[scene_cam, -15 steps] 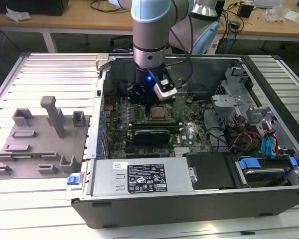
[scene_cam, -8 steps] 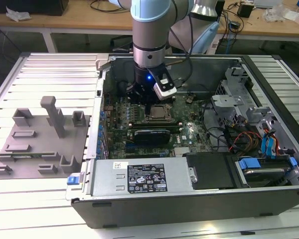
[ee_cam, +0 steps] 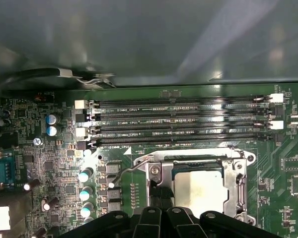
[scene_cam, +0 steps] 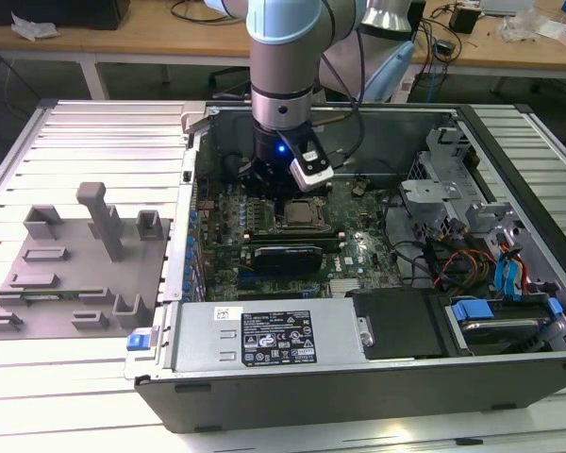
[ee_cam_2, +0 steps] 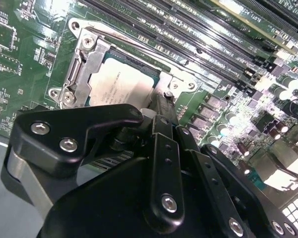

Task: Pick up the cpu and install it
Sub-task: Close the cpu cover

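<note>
The cpu point(scene_cam: 300, 213), a pale silver square, lies flat inside the metal-framed socket point(scene_cam: 313, 225) on the green motherboard point(scene_cam: 358, 255) of the open computer case. The second wrist view shows the cpu point(ee_cam_2: 121, 84) within the frame point(ee_cam_2: 82, 69), and the first wrist view shows the cpu point(ee_cam: 198, 186) with the socket's wire lever point(ee_cam: 124, 171) beside it. My gripper point(scene_cam: 275, 189) hangs low over the board at the socket's edge. In both wrist views its black tips point(ee_cam_2: 163, 106) point(ee_cam: 160, 194) sit together beside the cpu, shut with nothing held.
Memory slots point(ee_cam: 179, 121) run along one side of the socket, with capacitors point(ee_cam: 84, 176) nearby. The case wall point(scene_cam: 193, 179), power supply point(scene_cam: 264, 340), drive cages point(scene_cam: 443, 189) and cables point(scene_cam: 453, 264) surround the board. A grey fixture plate point(scene_cam: 75, 274) with blocks lies at the exterior view's left.
</note>
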`<state>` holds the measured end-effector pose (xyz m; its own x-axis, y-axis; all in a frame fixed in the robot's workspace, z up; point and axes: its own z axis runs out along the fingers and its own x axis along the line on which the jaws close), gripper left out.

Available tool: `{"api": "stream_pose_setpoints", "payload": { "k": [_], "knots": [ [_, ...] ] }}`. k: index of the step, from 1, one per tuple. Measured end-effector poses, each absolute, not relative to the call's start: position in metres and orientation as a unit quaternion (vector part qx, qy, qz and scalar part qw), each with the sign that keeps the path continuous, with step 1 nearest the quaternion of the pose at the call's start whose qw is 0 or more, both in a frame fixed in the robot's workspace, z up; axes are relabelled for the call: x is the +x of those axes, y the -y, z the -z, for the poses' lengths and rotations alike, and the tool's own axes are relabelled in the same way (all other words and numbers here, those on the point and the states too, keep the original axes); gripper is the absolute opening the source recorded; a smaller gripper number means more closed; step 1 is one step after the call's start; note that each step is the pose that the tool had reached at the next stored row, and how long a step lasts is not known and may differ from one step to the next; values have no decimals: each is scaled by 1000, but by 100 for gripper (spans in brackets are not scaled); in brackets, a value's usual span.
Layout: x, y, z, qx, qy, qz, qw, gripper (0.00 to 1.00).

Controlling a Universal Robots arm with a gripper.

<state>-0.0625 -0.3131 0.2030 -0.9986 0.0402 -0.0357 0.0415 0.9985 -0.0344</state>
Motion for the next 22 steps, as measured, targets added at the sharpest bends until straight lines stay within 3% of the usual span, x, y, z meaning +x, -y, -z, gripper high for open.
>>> {"api": "stream_pose_setpoints", "payload": {
  "k": [22],
  "knots": [
    [-63, 319, -219, 20, -999, 18, 18, 11]
  ]
}}
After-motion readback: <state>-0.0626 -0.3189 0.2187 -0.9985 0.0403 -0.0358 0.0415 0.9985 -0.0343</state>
